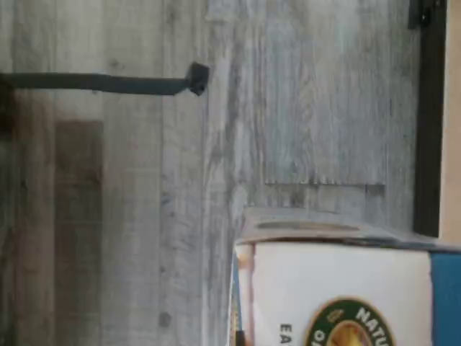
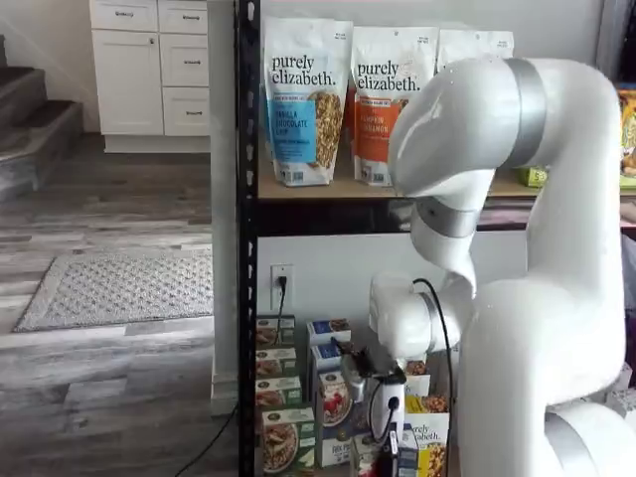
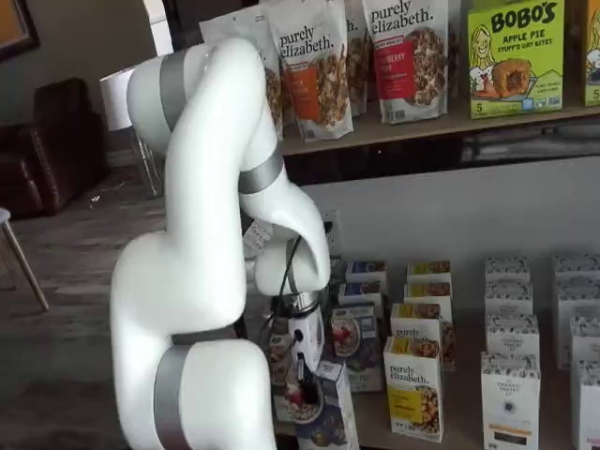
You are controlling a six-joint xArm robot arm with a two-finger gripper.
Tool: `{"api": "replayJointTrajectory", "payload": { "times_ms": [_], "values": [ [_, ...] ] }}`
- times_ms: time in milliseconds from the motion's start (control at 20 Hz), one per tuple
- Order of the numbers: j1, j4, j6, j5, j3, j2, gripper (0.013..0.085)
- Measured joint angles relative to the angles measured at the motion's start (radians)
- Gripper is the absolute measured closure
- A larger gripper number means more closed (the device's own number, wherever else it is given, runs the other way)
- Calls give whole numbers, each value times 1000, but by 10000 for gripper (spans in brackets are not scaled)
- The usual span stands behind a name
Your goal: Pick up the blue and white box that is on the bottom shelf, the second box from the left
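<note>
Box: we see the small blue carton with white top band [image 3: 328, 412] lifted off the low black-posted rack level [image 3: 469, 427], in front of its row, tilted.
Gripper: white-bodied two-finger gripper [image 3: 302, 382] looks clenched on the box; fingers partly hidden, so likely.
Wrist view only: box's white panel [image 1: 338, 288] with a green-gold logo over grey plank floor [image 1: 144, 216].
Arm: white arm [image 2: 556, 298] folded downward, wrist low in both shelf views.
</note>
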Motion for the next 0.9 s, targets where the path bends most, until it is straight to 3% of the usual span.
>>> {"api": "replayJointTrajectory", "payload": {
  "times_ms": [450, 900],
  "values": [
    [46, 0, 49, 158, 155, -327, 490],
    [74, 15, 71, 390, 172, -597, 490]
  ]
}}
